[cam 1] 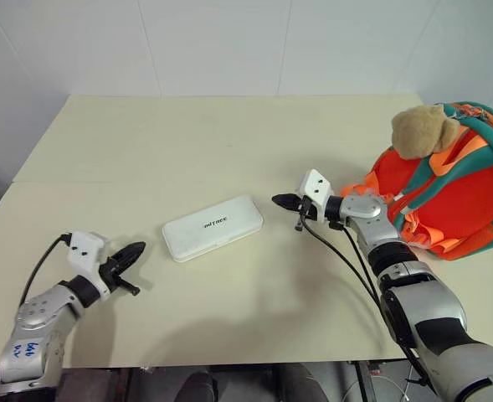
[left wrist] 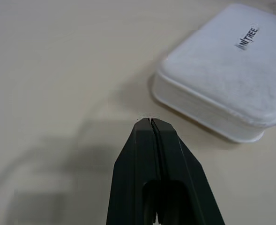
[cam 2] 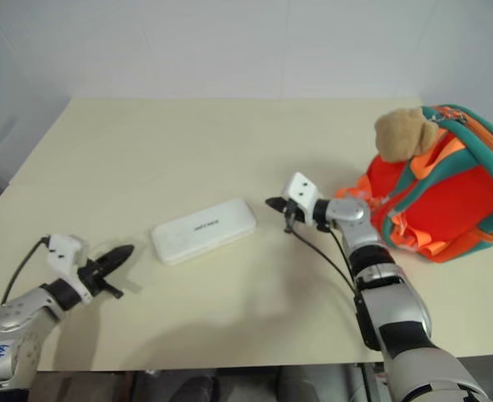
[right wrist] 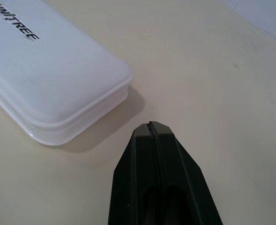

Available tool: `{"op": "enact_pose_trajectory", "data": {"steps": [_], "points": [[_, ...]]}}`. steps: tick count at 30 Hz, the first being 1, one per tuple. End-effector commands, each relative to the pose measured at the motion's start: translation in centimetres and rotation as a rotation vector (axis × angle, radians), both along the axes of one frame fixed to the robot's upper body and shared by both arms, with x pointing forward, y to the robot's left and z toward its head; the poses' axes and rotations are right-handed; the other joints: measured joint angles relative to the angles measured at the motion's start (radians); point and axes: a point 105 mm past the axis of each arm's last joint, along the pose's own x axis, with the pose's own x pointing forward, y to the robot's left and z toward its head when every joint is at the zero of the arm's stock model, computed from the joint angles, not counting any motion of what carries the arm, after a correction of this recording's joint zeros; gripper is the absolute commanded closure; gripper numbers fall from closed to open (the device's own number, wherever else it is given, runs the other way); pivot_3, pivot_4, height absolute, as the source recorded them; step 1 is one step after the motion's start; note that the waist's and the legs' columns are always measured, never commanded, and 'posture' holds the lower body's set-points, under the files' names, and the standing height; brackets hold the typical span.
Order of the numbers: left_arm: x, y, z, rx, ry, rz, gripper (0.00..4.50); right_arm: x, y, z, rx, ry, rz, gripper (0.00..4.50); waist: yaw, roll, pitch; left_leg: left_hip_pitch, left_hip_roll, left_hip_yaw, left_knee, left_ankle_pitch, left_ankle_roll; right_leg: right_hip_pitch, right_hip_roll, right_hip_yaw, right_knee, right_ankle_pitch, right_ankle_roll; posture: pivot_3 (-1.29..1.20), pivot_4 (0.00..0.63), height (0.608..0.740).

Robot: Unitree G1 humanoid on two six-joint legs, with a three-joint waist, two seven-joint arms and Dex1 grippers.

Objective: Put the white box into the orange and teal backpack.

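While both black-fingered grippers are clenched on nothing, the white box is seen lying flat on the cream table, between them and apart from each. The left gripper is held low over the table near the box's left end, and the right gripper is pointed toward the box's right end from just beside it. At the table's right edge the orange and teal backpack is stood, with a tan plush bear head attached near its top; the right arm is stretched across in front of it.

From the head views the whole layout is given: box in the middle, backpack well apart from it on the right. What is added by the left wrist view is the closed seam between the left gripper's fingers, their tips pressed together a little short of the box's rounded corner, with the dark lettering on the lid legible. In the right wrist view the right gripper's fingers are likewise shown shut tip to tip, near the other end of the box, whose lid seam is made out along its side.
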Motion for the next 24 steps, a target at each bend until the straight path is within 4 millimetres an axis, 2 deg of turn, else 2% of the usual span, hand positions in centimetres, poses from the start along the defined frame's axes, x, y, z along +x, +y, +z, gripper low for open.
{"op": "enact_pose_trajectory", "data": {"steps": [1, 5, 14, 20, 24], "points": [[0.2, -1.1, 0.2, -0.011, -0.014, -0.010, 4.47, 0.1, 1.1, 0.9, 0.002, -0.032, 0.026, 4.38, -0.005, 0.000, 0.000, 0.000, 0.000, 0.001, 0.000, 0.000, 0.000, 0.000, 0.000, 0.000, 0.000, 0.000, 0.000, 0.00, 0.150, 0.740], [0.4, -2.1, 0.2, -0.030, -0.020, -0.038, 4.47, -0.1, 2.3, 0.2, 0.010, 0.000, 0.048, 4.38, -0.017, 0.000, 0.000, 0.001, 0.000, 0.001, 0.000, 0.000, 0.000, 0.000, 0.000, 0.000, 0.001, 0.000, 0.000, 0.00, 0.150, 0.740], [0.6, -2.4, 0.0, -0.022, -0.015, -0.062, 4.47, -1.4, 4.1, -1.4, 0.018, 0.074, 0.142, 4.38, -0.020, 0.000, 0.000, 0.001, 0.000, 0.001, 0.001, 0.000, 0.000, 0.000, 0.000, 0.000, 0.002, 0.000, 0.000, 0.00, 0.150, 0.740], [0.4, -3.6, -0.2, -0.010, -0.005, -0.129, 4.47, -2.2, 3.6, -1.2, 0.033, 0.080, 0.185, 4.38, -0.019, 0.000, 0.000, 0.001, 0.000, 0.001, 0.001, 0.000, 0.000, 0.000, 0.000, 0.000, 0.002, 0.000, 0.000, 0.00, 0.150, 0.740], [-0.2, -5.0, -0.4, 0.010, 0.008, -0.232, 4.47, -3.5, 2.1, -1.3, 0.034, 0.090, 0.207, 4.38, -0.012, 0.000, 0.000, 0.001, 0.000, 0.001, 0.000, 0.000, 0.000, 0.000, -0.001, -0.001, 0.002, 0.000, 0.000, 0.00, 0.150, 0.740]]}}
